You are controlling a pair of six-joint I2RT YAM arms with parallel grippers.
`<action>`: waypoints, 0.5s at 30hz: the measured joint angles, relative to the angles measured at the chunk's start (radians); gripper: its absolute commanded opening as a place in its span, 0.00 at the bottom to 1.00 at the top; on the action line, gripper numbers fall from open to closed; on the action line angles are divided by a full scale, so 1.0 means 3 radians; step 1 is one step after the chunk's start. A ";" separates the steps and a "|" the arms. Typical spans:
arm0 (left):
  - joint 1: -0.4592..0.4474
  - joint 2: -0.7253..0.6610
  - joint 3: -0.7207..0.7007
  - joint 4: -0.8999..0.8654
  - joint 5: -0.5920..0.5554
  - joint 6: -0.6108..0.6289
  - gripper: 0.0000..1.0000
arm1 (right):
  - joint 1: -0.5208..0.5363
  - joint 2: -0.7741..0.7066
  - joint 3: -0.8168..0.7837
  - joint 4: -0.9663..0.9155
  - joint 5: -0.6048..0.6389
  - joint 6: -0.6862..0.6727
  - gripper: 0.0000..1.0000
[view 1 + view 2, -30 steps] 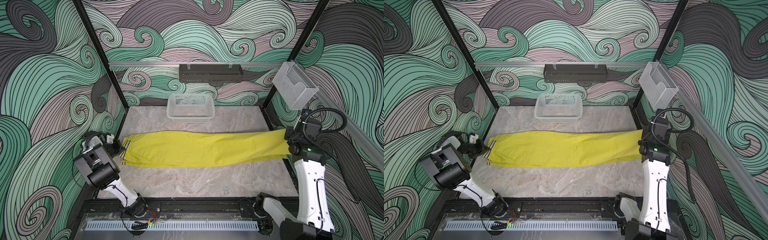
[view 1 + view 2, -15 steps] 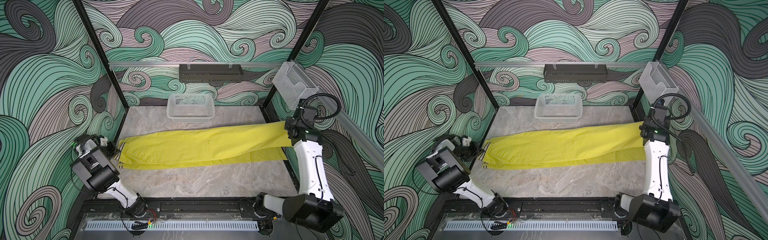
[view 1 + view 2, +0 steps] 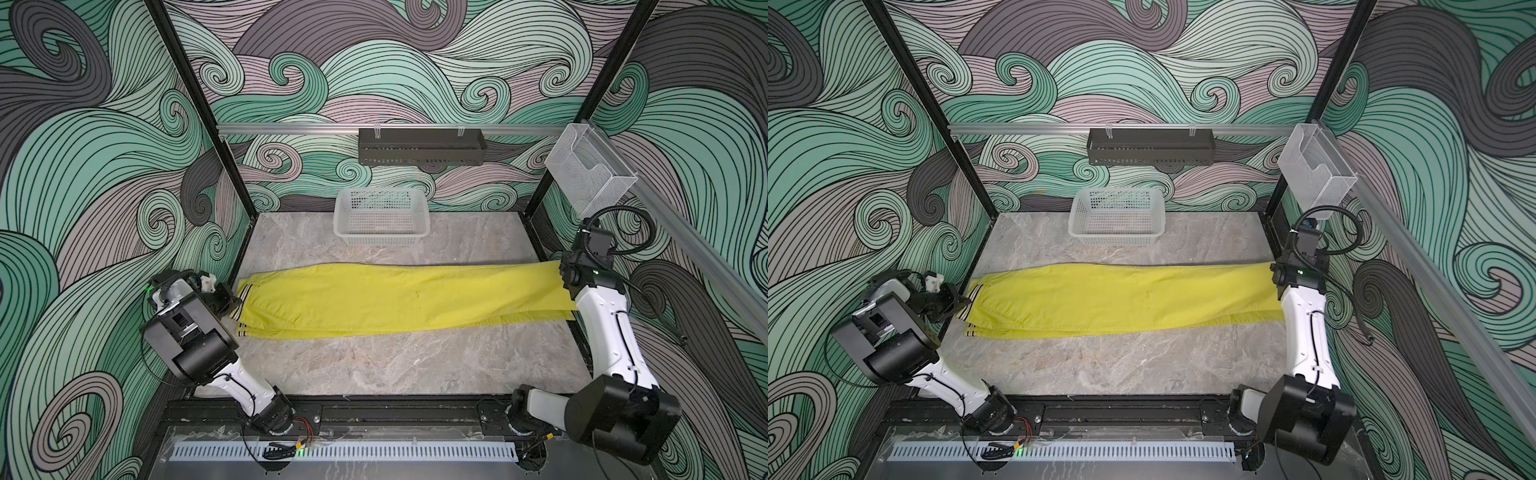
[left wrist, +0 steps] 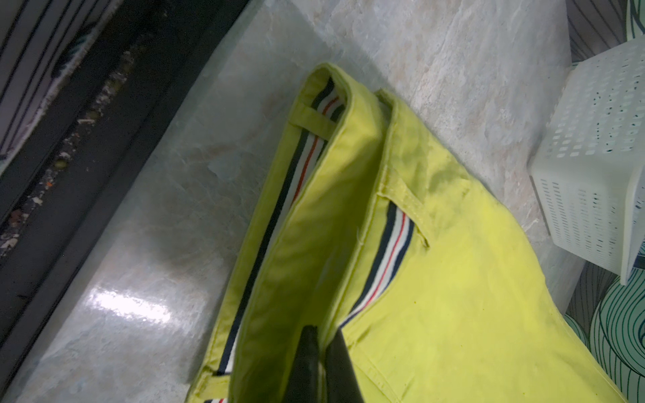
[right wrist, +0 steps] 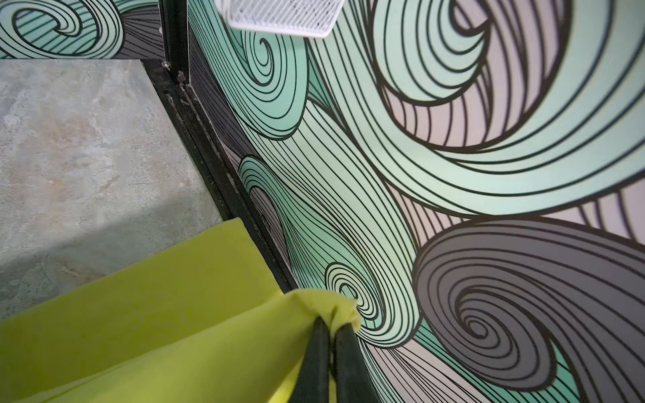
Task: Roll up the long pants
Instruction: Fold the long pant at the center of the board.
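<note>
long pants (image 3: 395,297) stretched out, left gripper (image 4: 324,331) clenched on waistband (image 4: 394,244), right gripper (image 5: 331,324) clenched on upper leg's end

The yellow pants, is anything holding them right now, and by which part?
Yes: the left gripper pinches the pants at the waistband, and the right gripper pinches only the upper leg's end.

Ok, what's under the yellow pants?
The grey marble table shows beside the long pants. One leg lies on the other, its edge peeking out. The fabric hides the tabletop right beneath.
</note>
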 measured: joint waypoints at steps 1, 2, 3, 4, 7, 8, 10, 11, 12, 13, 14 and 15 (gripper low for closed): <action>0.0001 0.0000 0.0000 0.0001 0.0001 0.0000 0.00 | -0.0019 0.0072 0.0014 0.0008 -0.0006 0.0011 0.00; 0.0001 0.0000 0.0000 0.0001 0.0003 0.0000 0.00 | -0.0037 0.0150 0.0032 0.0024 -0.0017 0.0024 0.00; 0.0001 0.0000 0.0000 0.0001 0.0004 0.0000 0.00 | -0.0055 0.0221 0.0050 0.0037 -0.0032 0.0033 0.00; 0.0001 0.0000 0.0000 0.0000 0.0006 0.0000 0.00 | -0.0074 0.0306 0.0066 0.0058 -0.0047 0.0041 0.00; 0.0001 0.0000 0.0000 0.0000 0.0015 -0.0001 0.00 | -0.0121 0.0534 0.0113 0.0076 -0.0095 0.0089 0.00; 0.0003 0.0000 0.0000 0.0004 0.0034 -0.0006 0.00 | -0.0137 0.0605 0.0128 0.0076 -0.0121 0.0103 0.00; 0.0003 0.0000 0.0000 0.0004 0.0065 -0.0022 0.00 | -0.0168 0.0752 0.0201 0.0057 -0.0160 0.0118 0.00; 0.0003 0.0000 0.0000 0.0005 0.0079 -0.0025 0.00 | -0.0177 0.0839 0.0257 0.0048 -0.0181 0.0126 0.00; 0.0003 -0.0001 0.0000 0.0005 0.0085 -0.0027 0.00 | -0.0183 0.0909 0.0305 0.0045 -0.0205 0.0134 0.00; 0.0003 -0.0001 0.0000 0.0005 0.0090 -0.0028 0.00 | -0.0186 0.0996 0.0373 0.0032 -0.0231 0.0144 0.00; 0.0003 -0.0001 0.0000 0.0005 0.0095 -0.0028 0.00 | -0.0187 0.1077 0.0434 0.0013 -0.0254 0.0159 0.00; 0.0003 -0.0001 0.0000 0.0005 0.0098 -0.0029 0.00 | -0.0187 0.1146 0.0487 -0.0014 -0.0275 0.0172 0.00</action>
